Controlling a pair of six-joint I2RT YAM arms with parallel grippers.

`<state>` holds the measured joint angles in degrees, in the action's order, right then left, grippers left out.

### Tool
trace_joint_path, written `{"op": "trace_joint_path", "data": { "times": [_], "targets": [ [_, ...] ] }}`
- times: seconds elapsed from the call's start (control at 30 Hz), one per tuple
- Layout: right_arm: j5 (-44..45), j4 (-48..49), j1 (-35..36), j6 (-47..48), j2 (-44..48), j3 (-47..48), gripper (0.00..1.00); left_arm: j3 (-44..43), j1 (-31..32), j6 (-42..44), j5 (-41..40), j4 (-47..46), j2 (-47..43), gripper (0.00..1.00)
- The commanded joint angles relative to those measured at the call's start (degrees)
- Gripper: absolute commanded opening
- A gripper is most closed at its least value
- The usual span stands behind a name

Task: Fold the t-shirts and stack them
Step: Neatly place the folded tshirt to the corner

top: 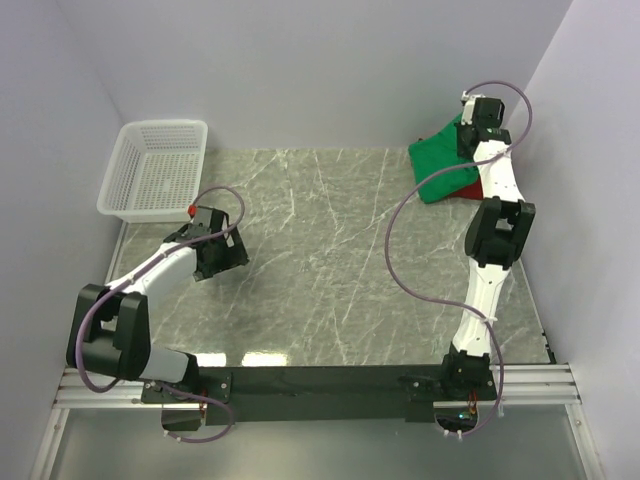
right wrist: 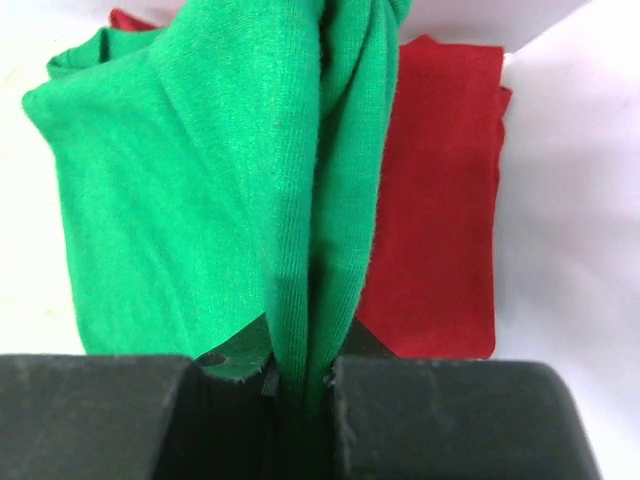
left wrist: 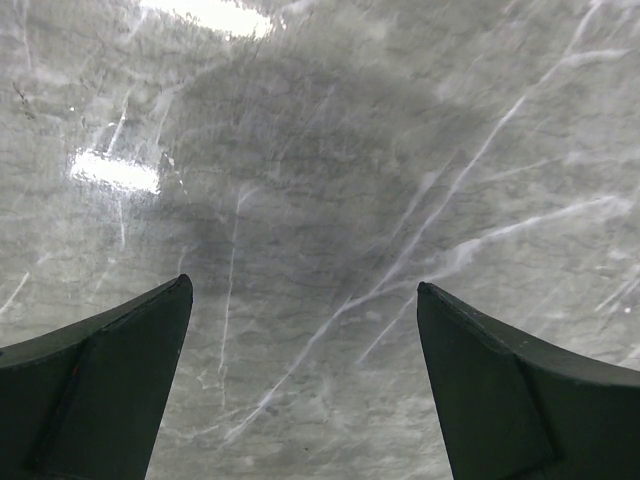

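Right wrist view: the right tool [right wrist: 300,375] is clenched on a gathered fold of the green t-shirt [right wrist: 180,200], with the cloth rising out of the narrow gap between its jaws. The pinched ridge runs straight away from the tool, so the tool holds the shirt along its fold, not across it. The red t-shirt [right wrist: 440,200] lies flat beneath and to one side of the green one, touching it, with its long edge parallel to that ridge.

Seen from above, both shirts sit in the far corner of the desk [top: 320,250], well apart from the white basket [top: 140,213] and on the opposite side of the far edge. The green shirt's long axis slants from that corner back toward the arms. This grip probably serves to lay the green shirt on the red one to stack them; both shirts are already folded.

The left tool [left wrist: 300,290] is released, with its jaws wide and nothing between them. It hangs over bare desk just beside the basket's near corner, likely waiting to help.
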<state>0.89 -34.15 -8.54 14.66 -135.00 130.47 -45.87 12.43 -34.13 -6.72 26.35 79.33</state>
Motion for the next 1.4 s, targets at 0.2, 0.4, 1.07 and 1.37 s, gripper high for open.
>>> {"op": "trace_joint_path", "data": {
  "times": [0.2,0.4,1.07,1.37],
  "targets": [
    [0.96,10.94,-2.71,-2.52,-4.30,1.01,0.01,-1.24,-0.21,-0.94,1.80,0.46,3.81,0.99],
    [1.84,13.49,-3.94,-4.72,-6.50,-0.65,0.04,-1.51,-0.21,-0.94,2.59,0.55,5.57,1.00],
    [12.98,15.96,-4.74,-8.50,-3.44,-4.44,0.63,-1.50,-0.12,-1.55,2.59,0.81,3.82,0.99],
    [16.61,12.44,-5.09,-15.61,5.60,-9.00,0.69,-3.44,-0.21,-1.55,1.63,1.60,-1.28,0.99]
  ]
}}
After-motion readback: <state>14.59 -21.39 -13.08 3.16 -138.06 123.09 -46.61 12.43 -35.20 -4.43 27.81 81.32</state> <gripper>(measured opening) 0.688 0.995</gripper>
